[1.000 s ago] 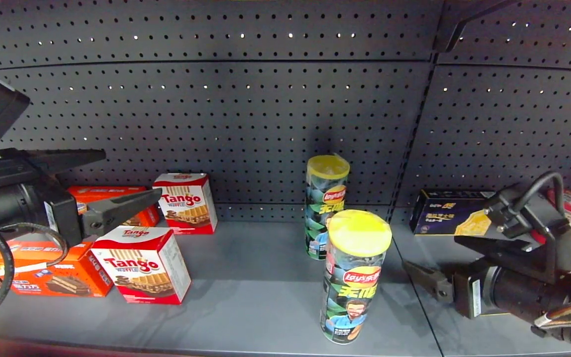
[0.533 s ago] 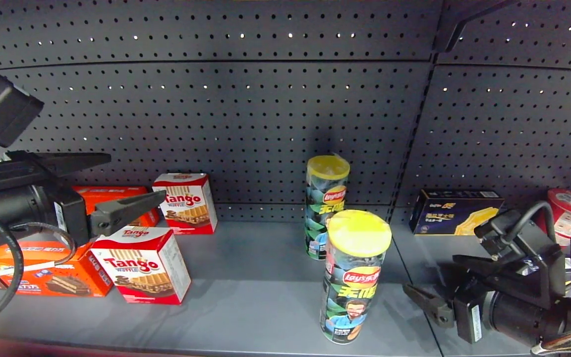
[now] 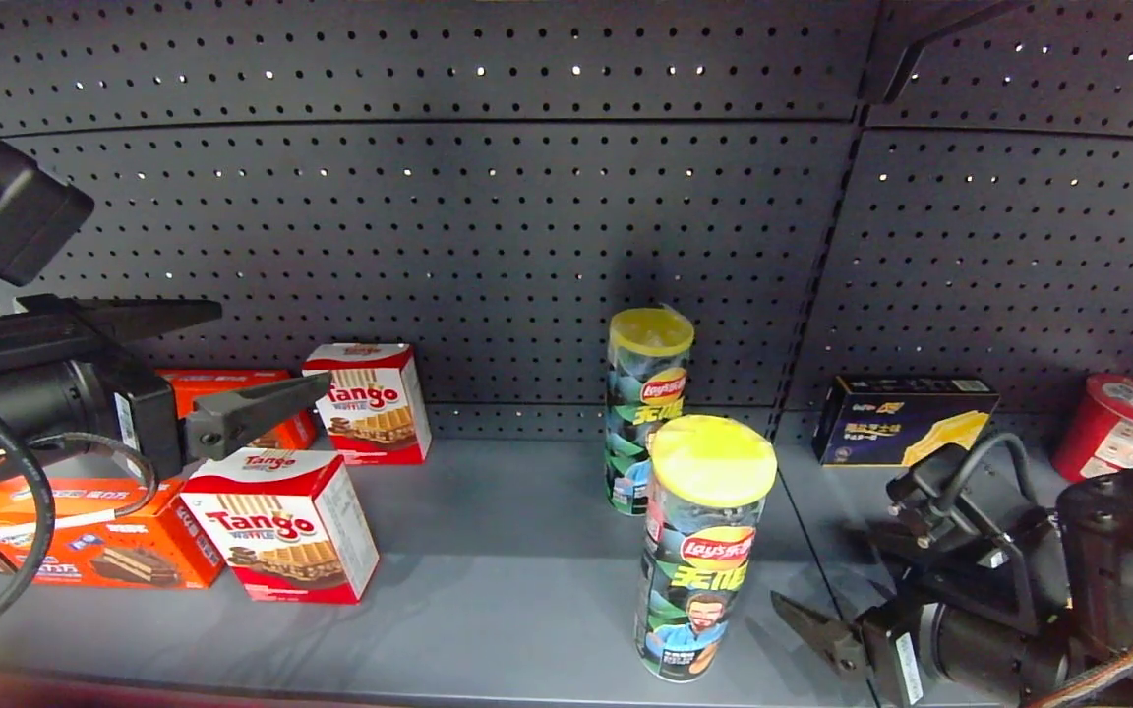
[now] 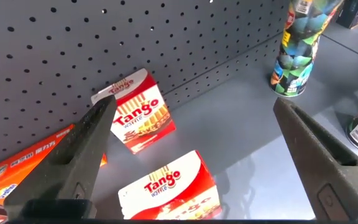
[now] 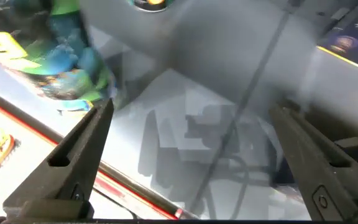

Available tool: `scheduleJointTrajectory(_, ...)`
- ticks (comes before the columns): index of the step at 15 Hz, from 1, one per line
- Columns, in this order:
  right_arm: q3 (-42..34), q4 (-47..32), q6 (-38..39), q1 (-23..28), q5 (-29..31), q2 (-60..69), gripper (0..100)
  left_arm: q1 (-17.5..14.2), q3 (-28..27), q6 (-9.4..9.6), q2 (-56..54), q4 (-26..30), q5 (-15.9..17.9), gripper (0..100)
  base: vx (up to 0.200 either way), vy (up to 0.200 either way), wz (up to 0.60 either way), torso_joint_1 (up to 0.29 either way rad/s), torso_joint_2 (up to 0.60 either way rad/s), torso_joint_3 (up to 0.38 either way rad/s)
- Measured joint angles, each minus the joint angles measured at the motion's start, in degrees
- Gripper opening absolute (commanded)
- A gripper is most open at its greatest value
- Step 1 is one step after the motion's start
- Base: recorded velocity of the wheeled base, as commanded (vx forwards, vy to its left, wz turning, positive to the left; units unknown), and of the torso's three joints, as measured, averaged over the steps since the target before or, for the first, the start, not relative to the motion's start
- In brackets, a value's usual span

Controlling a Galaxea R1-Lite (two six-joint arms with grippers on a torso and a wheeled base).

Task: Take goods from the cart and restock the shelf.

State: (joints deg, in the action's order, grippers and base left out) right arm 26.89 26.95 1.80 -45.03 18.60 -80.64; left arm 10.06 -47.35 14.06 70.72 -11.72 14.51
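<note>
Black arms [image 3: 16,403], looped black cables [image 3: 43,516], grey wedge-shaped claw fingers [image 3: 252,413]

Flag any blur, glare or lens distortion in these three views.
Head view: crisp, but the seams of the pegboard panel bow, which suggests wide-angle distortion. Bright pinpoints shine through its holes, and the rear chip can throws a soft shadow up it. Left wrist view: clear, with bright glare on the shelf beside the front wafer box. Right wrist view: heavy motion smear, with the front chip can streaked.
</note>
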Motion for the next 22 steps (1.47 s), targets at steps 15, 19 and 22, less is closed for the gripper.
scheduleJointTrajectory(15,5.2,2.3,-0.6,-1.3,0.0,-9.1,100,0.0,0.5,0.09,1.0,-0.1,0.2,100,0.000,0.000,0.00,0.000,0.00,0.000)
scheduleJointTrajectory(19,5.2,2.3,-0.6,-2.1,0.0,-9.3,100,-0.1,0.6,0.04,1.1,-0.1,0.2,100,0.000,0.000,0.00,0.000,0.00,0.000)
scheduleJointTrajectory(22,5.2,2.3,-0.6,-2.3,0.0,-9.3,100,-0.1,0.7,0.01,1.1,0.0,0.2,100,0.000,0.000,0.00,0.000,0.00,0.000)
